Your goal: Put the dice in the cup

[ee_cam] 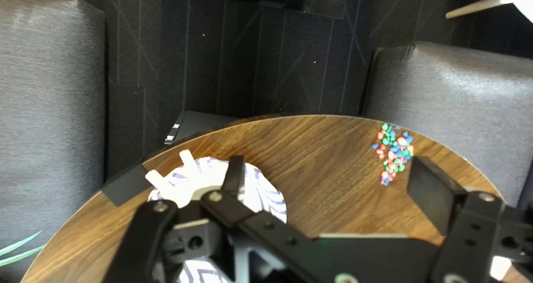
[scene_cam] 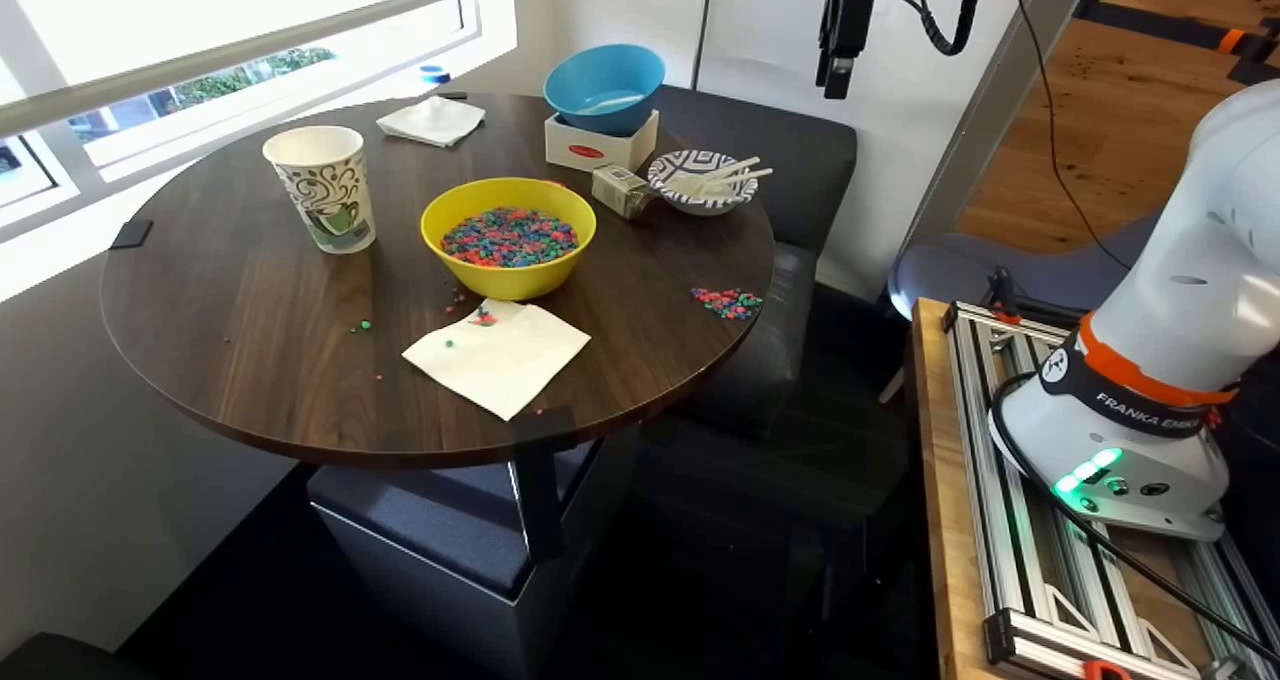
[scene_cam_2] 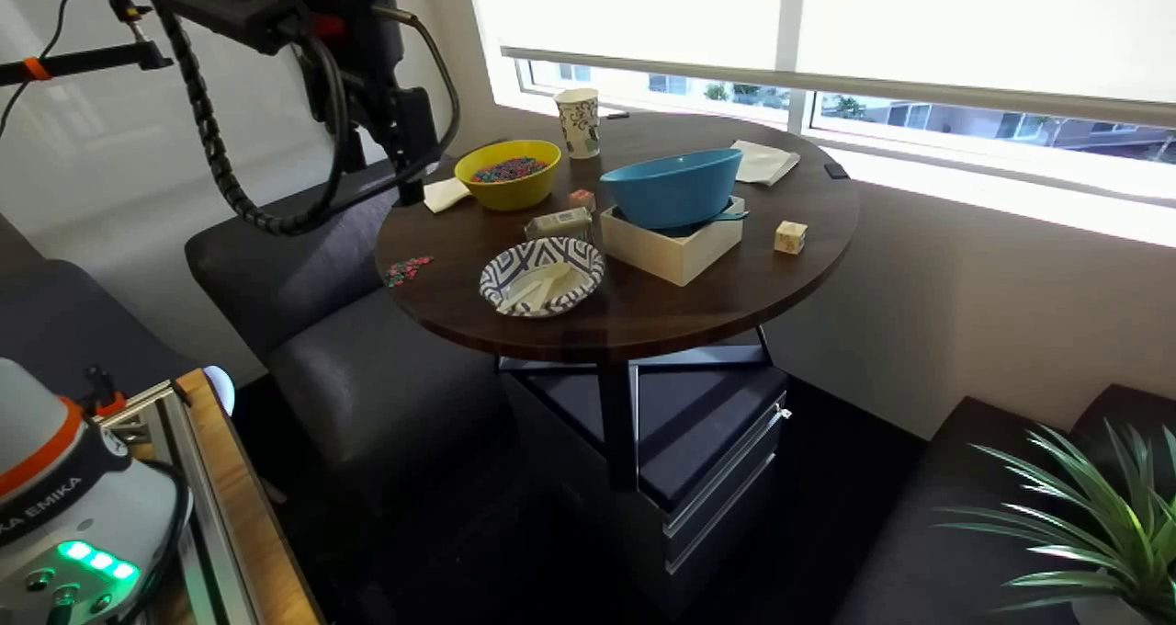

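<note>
A light wooden die (scene_cam_2: 790,237) sits on the table near its edge in an exterior view. A reddish die (scene_cam_2: 582,200) stands between the yellow bowl and the blue bowl in that view. The tall cream-white paper cup with a greenish pattern stands upright on the table in both exterior views (scene_cam: 325,190) (scene_cam_2: 579,124). My gripper (ee_cam: 333,179) is open and empty in the wrist view. It is above the table's edge, between the patterned plate and the loose candies, away from dice and cup. It hangs high in both exterior views (scene_cam: 836,82) (scene_cam_2: 411,175). No die shows in the wrist view.
A yellow bowl (scene_cam: 510,278) of coloured candies, a blue bowl (scene_cam_2: 675,188) tilted on a box (scene_cam_2: 684,257), a small jar (scene_cam_2: 560,225) and a patterned plate (scene_cam_2: 588,276) with utensils stand on the table. Loose candies (ee_cam: 393,152) lie near the edge. Napkins (scene_cam: 495,360) lie around.
</note>
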### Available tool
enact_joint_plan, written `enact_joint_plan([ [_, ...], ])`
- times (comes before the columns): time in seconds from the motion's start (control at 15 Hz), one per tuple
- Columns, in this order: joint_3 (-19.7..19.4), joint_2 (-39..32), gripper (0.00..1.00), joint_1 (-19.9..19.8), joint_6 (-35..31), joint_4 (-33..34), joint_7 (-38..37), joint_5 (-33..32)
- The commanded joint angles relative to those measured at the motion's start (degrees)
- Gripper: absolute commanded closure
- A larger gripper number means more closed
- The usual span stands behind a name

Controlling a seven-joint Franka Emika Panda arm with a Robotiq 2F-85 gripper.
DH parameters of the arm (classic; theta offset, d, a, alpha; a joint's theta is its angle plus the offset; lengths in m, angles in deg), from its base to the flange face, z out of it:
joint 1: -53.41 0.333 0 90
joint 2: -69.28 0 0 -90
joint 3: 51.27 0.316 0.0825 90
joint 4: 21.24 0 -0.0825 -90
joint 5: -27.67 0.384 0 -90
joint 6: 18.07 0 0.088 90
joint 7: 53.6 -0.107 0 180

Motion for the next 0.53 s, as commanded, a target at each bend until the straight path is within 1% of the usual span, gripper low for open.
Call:
enact_joint_plan([
  [0.0,3.1,-1.7,0.0,0.2,-5.2,0.5,-8.7,6.6],
  [0.13,5.8,-3.0,0.0,0.7,-10.7,0.5,-14.2,8.9],
  [0.2,7.6,-3.7,0.0,0.8,-14.6,0.3,-17.4,9.1],
  [0.27,9.4,-4.8,0.0,0.6,-20.0,0.3,-20.8,7.9],
  [0.33,11.1,-7.1,0.0,0.2,-22.2,1.8,-23.9,5.7],
  [0.4,12.4,-8.8,0.0,-0.6,-21.8,3.2,-26.6,2.8],
  [0.47,12.9,-9.0,0.0,-1.0,-20.9,3.6,-27.9,0.9],
])
